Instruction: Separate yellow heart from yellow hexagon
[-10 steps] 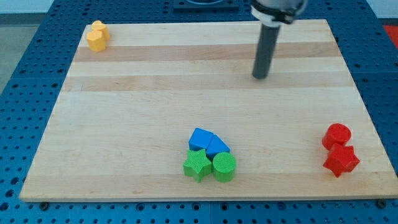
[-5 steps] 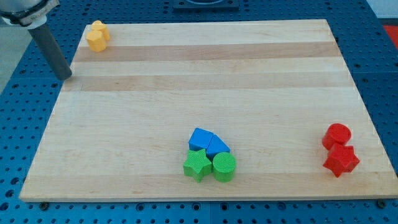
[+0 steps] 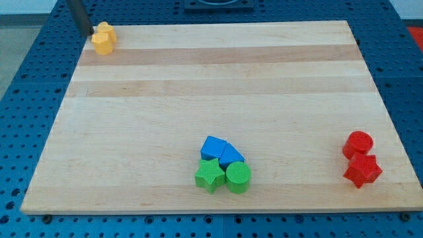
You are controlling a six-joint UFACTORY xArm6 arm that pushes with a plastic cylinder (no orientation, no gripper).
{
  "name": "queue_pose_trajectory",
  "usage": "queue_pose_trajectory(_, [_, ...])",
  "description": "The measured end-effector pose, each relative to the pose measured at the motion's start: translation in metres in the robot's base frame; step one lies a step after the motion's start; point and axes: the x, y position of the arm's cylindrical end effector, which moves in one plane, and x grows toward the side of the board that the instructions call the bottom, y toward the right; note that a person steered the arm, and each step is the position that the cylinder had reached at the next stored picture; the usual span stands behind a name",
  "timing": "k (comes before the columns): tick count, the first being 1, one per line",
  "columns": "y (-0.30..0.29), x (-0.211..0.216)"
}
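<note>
You've got my tip bare, just left of the touching yellow heart and yellow hexagon, staged to wedge them apart.

Yellow heart and yellow hexagon touching, board's top-left corner, heart above.

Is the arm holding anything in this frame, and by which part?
Nothing is held. My tip sits just to the view's left of the two touching yellow blocks.

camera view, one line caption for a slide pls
My tip sits just left of the touching yellow blocks at the board's top-left corner.
</note>
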Motion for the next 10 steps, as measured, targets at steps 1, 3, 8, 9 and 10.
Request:
queue_pose_trajectory(1, [0.038,-0.007])
queue_pose_trajectory(3, [0.109,0.060])
queue_pose_trajectory(8, [0.212,0.116])
queue_pose_trajectory(9, [0.241,0.116])
queue_pose_trajectory(10, [0.230,0.111])
